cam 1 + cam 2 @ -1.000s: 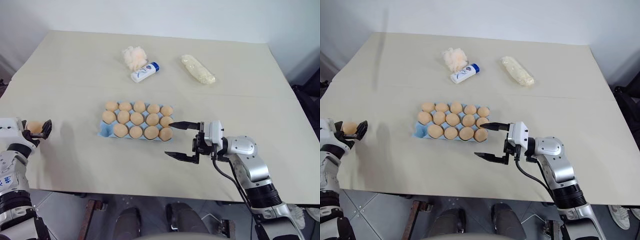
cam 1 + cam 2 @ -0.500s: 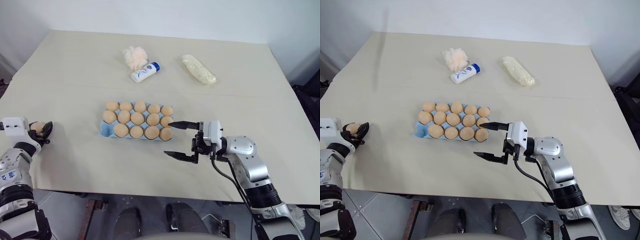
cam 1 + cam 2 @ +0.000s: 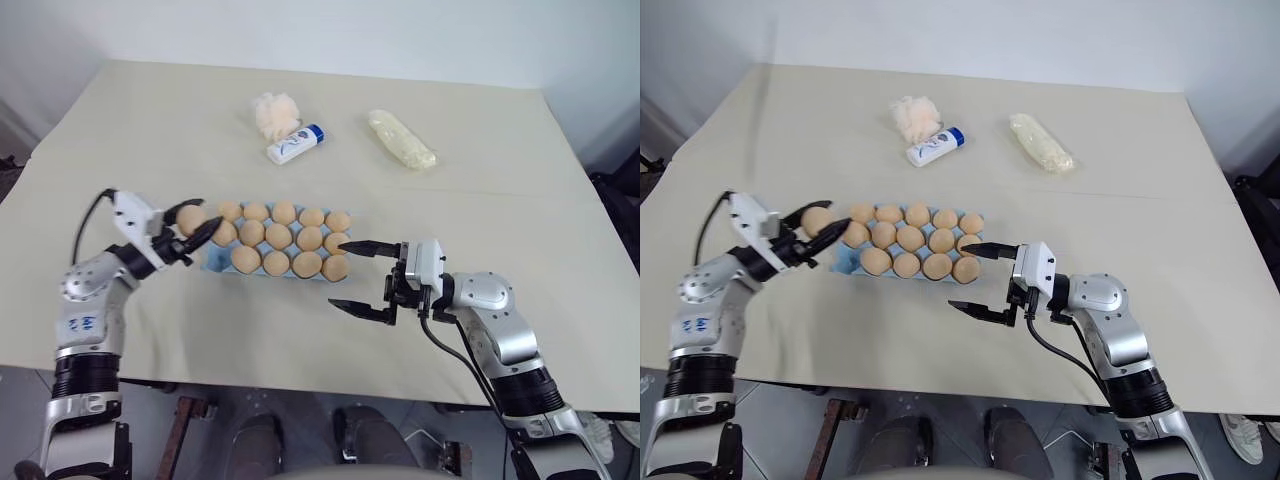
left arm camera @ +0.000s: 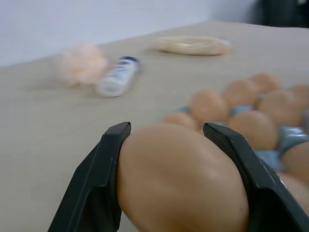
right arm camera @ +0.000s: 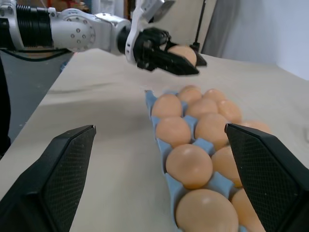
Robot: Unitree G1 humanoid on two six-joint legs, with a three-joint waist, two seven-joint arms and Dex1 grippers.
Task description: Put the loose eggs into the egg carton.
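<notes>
Left gripper is clamped on a single egg, one black finger on each side of its shell, and it hangs level just above the left end of the egg carton. Right gripper stands with its jaws wide apart and nothing between them, just beside the carton's right near corner and clear of the table. The light blue carton lies mid-table with fourteen eggs seated by my count; the one bare cup looks to be at the left end of the near row. Judged step: seating the last egg. To do it well, bring the egg straight over the bare cup, lower it until the shell rests on the cup, then part the fingers gently so they do not nudge the neighbouring eggs or drag the light tray. Well beyond the carton, at the far side, lie a fluffy cream puff, a white-and-blue tube touching it, and further right a pale-yellow wrapped packet. The tube carries blue print, too small to read; no other writing is legible.
</notes>
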